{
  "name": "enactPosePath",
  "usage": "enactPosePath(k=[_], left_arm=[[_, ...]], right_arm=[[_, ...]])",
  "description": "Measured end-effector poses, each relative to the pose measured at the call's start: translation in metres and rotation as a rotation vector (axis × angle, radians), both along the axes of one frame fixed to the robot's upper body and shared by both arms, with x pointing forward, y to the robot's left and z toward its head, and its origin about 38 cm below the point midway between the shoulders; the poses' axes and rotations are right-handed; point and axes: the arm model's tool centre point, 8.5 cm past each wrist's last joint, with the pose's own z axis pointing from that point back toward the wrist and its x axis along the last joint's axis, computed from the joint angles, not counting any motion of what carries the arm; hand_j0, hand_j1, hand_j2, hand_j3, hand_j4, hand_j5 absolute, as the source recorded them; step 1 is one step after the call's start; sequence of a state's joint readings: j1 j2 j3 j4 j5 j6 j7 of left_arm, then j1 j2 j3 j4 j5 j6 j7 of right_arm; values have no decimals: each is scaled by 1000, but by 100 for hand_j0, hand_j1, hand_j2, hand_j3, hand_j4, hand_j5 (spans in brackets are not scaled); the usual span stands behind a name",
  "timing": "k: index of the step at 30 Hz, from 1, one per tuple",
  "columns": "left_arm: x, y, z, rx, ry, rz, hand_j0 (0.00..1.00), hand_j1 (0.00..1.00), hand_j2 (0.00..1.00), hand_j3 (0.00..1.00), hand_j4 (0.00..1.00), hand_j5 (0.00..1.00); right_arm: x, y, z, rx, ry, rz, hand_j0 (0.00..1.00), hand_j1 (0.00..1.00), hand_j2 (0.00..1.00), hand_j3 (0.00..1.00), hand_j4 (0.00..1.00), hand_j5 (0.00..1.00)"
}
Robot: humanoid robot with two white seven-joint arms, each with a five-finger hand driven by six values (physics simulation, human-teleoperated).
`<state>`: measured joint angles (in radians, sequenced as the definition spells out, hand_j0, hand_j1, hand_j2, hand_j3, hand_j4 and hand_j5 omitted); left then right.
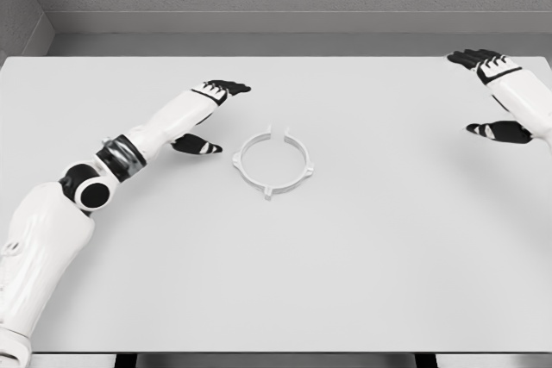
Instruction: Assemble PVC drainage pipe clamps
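White pipe clamp (272,162) lies ungrasped on the desk (388,256), just right of the left hand's (207,114) spread fingers (231,87); right hand (496,96) open, well apart; assembly apparently not begun.

no readable text, no labels, no brand marks, no numbers, no signs anywhere in the head view, plain white table (362,265), plain white clamp ring (272,164), unmarked arms, bare grey wall

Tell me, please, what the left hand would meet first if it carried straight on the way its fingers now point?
Probably nothing: the left hand points up and to the right, and that line seems to pass behind the white clamp ring over bare table. Depth is hard to judge from this one view.
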<state>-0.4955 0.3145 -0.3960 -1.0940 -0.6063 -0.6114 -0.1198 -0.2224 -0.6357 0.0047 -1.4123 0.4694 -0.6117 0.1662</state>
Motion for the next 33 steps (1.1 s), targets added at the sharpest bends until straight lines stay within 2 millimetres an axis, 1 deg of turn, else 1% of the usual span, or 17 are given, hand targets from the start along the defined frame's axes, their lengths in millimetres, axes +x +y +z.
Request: enactPosePath(k=[6,14,29,32,33], left_arm=[[-1,-4,-7,-5,20,-1,100,100,100,100,100,100],[-2,-14,-12,-10,32,-15,100,100,100,100,100,100],[-3,-31,-12,-32,31,-39,100,100,100,100,100,100],[-2,-32,-10,-35,28,-38,100,100,100,100,100,100],[1,-30,-6,-35,21,-35,100,100,100,100,100,100]], right_arm=[[0,-1,4,12,-14,-5,100,100,100,100,100,100],[0,0,3,11,-13,-4,100,100,100,100,100,100],[0,0,3,11,-12,-3,100,100,100,100,100,100],[0,0,3,11,-13,-3,100,100,100,100,100,100],[0,0,3,11,-13,-3,100,100,100,100,100,100]])
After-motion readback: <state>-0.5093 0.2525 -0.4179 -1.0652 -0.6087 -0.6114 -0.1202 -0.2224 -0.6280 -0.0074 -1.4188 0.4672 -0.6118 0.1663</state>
